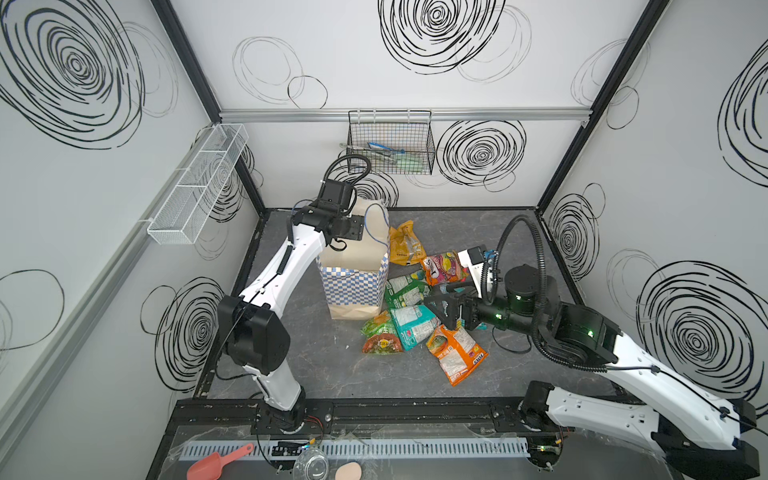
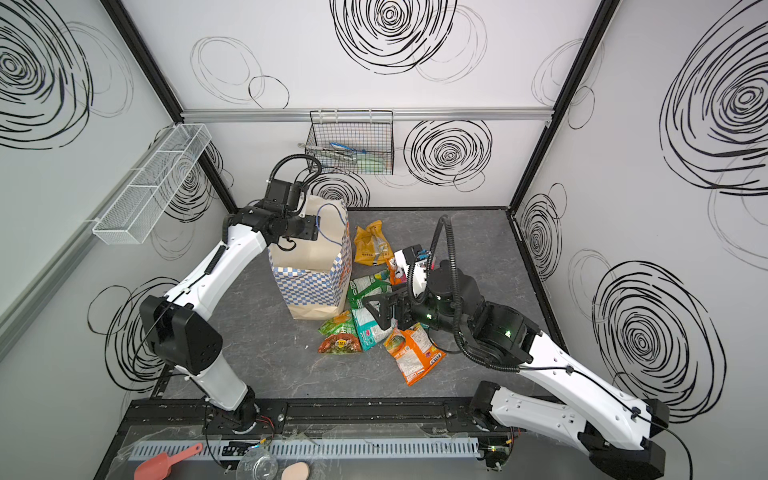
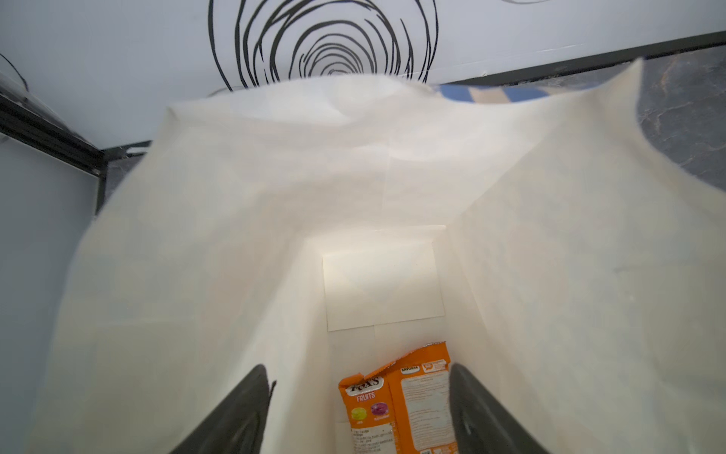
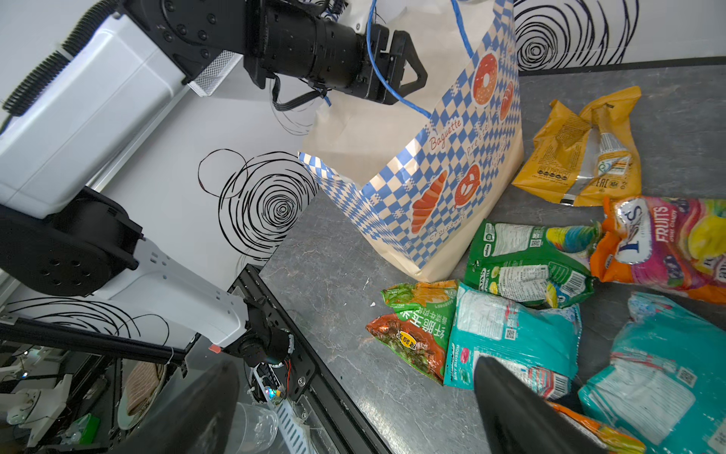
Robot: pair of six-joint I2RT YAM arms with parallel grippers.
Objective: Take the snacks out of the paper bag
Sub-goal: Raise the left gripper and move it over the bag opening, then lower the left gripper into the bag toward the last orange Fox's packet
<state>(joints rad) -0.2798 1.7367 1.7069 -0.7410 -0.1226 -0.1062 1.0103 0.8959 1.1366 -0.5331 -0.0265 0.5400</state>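
"Snacks [image 1: 411,324], where are they?" asks Tom.

"Most lie in a heap on the table [image 1: 316,357], just under and beside the right gripper [image 4: 355,363]," says Nia. "Its fingers stand apart and hold nothing. One orange packet [image 3: 404,405] is deep in the bag [image 1: 353,286], straight below the left gripper [image 3: 357,369]."

"Does that gripper have it?"

"No. Its fingers [image 3: 243,408] are spread wide at the bag's mouth, with only air between them."

"So how should it go?"

"Nia thinks straight down the middle, away from the paper walls. The blue cord [image 4: 416,110] hangs right by the gripper, so it should slip past without hooking it. Then pinch the packet and lift straight up, so the bag does not tip."

"Which way does the packet point?"

"Its long way runs away from the gripper, toward the far bag wall, crimped end farthest. That is crosswise to the fingers, so they would shut on its narrow way. Nia cannot tell if it lies flat or leans. The bag stands tall, mouth up."
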